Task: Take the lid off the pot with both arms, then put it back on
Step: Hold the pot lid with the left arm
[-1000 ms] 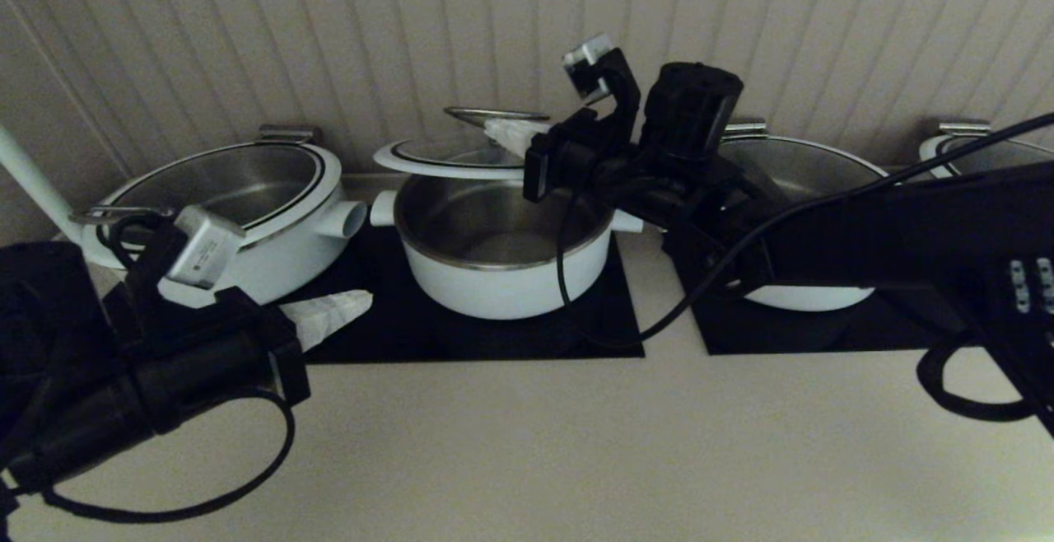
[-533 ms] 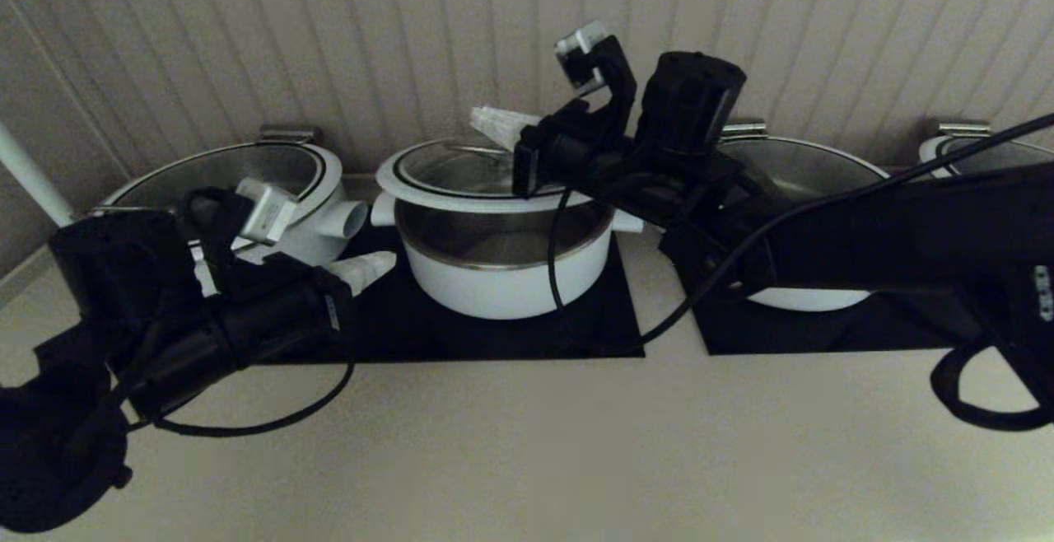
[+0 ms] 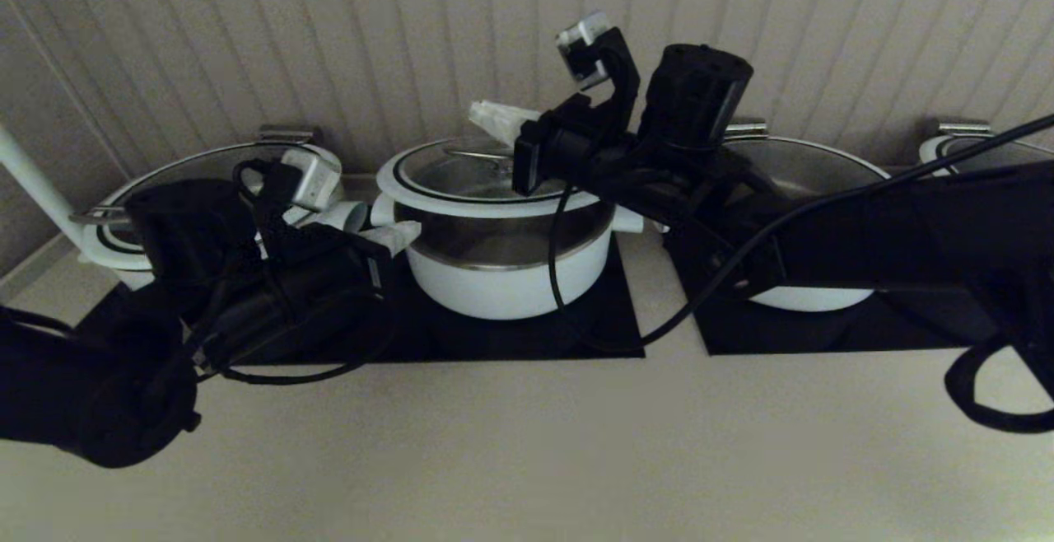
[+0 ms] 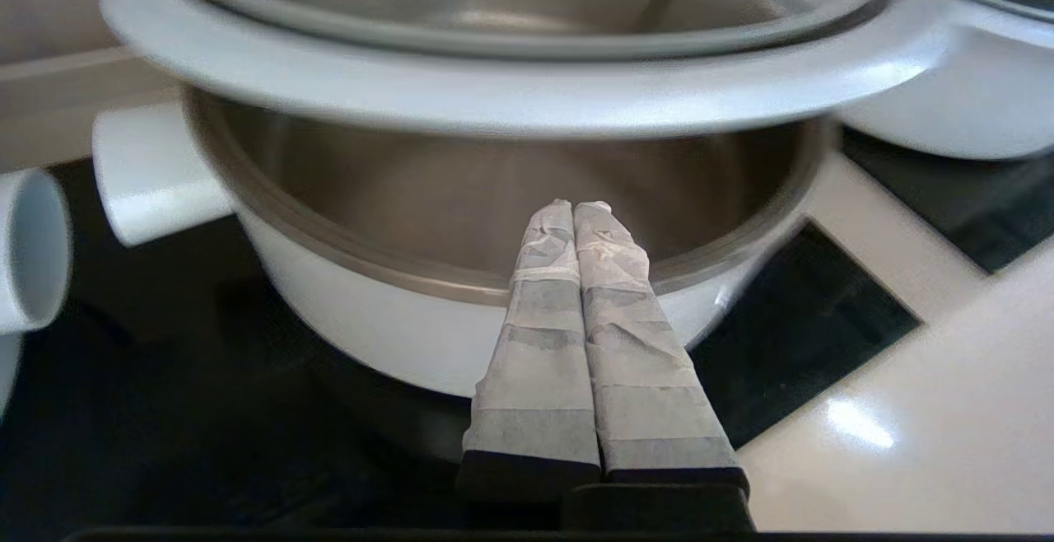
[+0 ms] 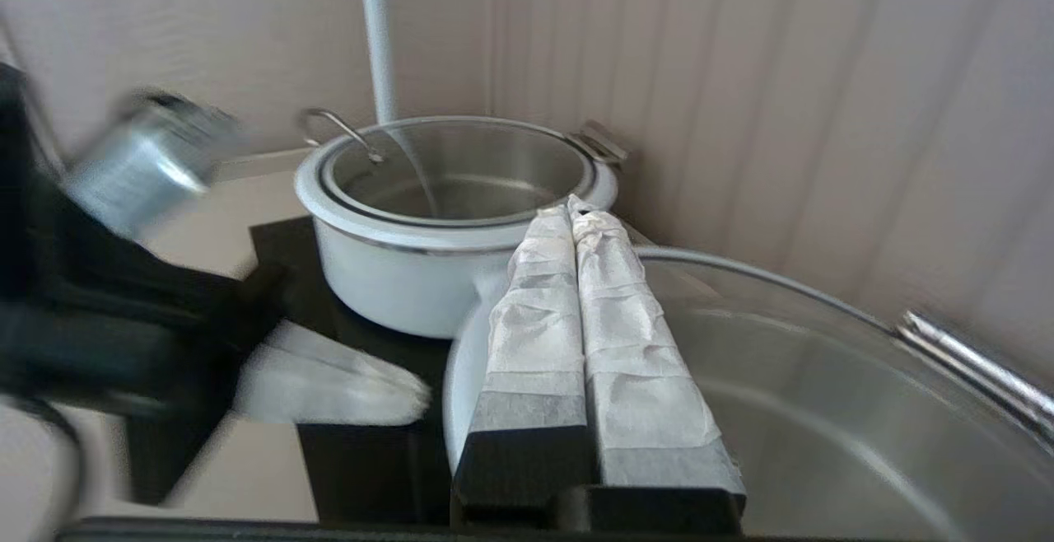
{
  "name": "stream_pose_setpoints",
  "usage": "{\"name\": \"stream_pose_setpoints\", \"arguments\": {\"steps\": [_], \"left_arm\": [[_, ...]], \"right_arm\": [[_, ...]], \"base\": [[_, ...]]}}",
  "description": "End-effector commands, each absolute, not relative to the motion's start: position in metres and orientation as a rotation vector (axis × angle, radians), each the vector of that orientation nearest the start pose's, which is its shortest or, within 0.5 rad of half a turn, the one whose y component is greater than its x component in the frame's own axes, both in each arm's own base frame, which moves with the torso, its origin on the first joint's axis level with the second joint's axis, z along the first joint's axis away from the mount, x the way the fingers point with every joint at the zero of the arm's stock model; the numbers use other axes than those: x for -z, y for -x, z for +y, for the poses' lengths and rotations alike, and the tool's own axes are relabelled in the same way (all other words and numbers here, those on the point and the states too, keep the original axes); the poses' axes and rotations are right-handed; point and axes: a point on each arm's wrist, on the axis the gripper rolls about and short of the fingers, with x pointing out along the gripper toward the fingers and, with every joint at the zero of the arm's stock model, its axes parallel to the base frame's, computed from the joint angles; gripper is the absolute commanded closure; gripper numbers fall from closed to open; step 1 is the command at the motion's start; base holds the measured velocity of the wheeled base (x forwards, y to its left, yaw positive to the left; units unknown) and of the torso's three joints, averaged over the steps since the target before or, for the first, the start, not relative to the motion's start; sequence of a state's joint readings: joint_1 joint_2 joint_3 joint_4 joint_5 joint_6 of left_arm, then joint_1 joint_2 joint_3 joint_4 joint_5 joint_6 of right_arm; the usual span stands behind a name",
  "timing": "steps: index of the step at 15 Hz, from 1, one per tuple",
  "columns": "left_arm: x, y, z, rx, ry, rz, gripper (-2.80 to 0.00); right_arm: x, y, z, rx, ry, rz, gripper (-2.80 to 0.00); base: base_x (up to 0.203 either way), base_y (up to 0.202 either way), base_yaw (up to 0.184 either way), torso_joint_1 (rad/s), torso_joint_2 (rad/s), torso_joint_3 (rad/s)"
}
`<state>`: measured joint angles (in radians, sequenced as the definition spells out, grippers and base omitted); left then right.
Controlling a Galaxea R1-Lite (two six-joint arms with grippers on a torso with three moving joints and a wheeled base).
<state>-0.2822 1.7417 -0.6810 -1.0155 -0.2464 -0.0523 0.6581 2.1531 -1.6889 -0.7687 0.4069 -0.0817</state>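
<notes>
Landmark: the pot (image 3: 502,266), sitting on a black mat (image 3: 576,336) on the pale surface (image 3: 535,451).

The lid (image 3: 486,184) sat above the pot's rim, tilted, with a visible gap showing the steel inside on the front side. From the left wrist view the lid (image 4: 510,89) overhung the pot (image 4: 370,311) with open space under it.

Left end effector (image 3: 401,235) was just left of the pot, at rim height beside its stubby handle, fingers pressed together, nothing between them (image 4: 576,221).

Right end effector (image 3: 494,116) was above the lid's far side, near its steel handle; fingers pressed together (image 5: 572,221), nothing seen pinched. Cannot tell if it touched the lid.

A wider white pot (image 3: 123,237) stood left of the pot, mostly behind the left arm.
</notes>
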Motion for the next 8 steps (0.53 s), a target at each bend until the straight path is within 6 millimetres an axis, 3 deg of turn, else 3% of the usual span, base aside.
{"name": "stream_pose_setpoints", "arguments": {"steps": [1, 8], "left_arm": [[-0.173, -0.298, -0.098, 0.523, 0.051, 0.057, 0.00], [-0.169, -0.308, -0.101, 0.512, 0.050, 0.062, 0.00]], "right_arm": [[-0.277, -0.348, 0.281, -1.043, 0.032, -0.379, 0.00], [-0.298, -0.338, 0.270, -1.027, 0.021, -0.426, 0.00]], "base": [[0.000, 0.000, 0.000, 0.000, 0.00, 0.000], [0.000, 0.000, 0.000, 0.000, 0.00, 0.000]]}}
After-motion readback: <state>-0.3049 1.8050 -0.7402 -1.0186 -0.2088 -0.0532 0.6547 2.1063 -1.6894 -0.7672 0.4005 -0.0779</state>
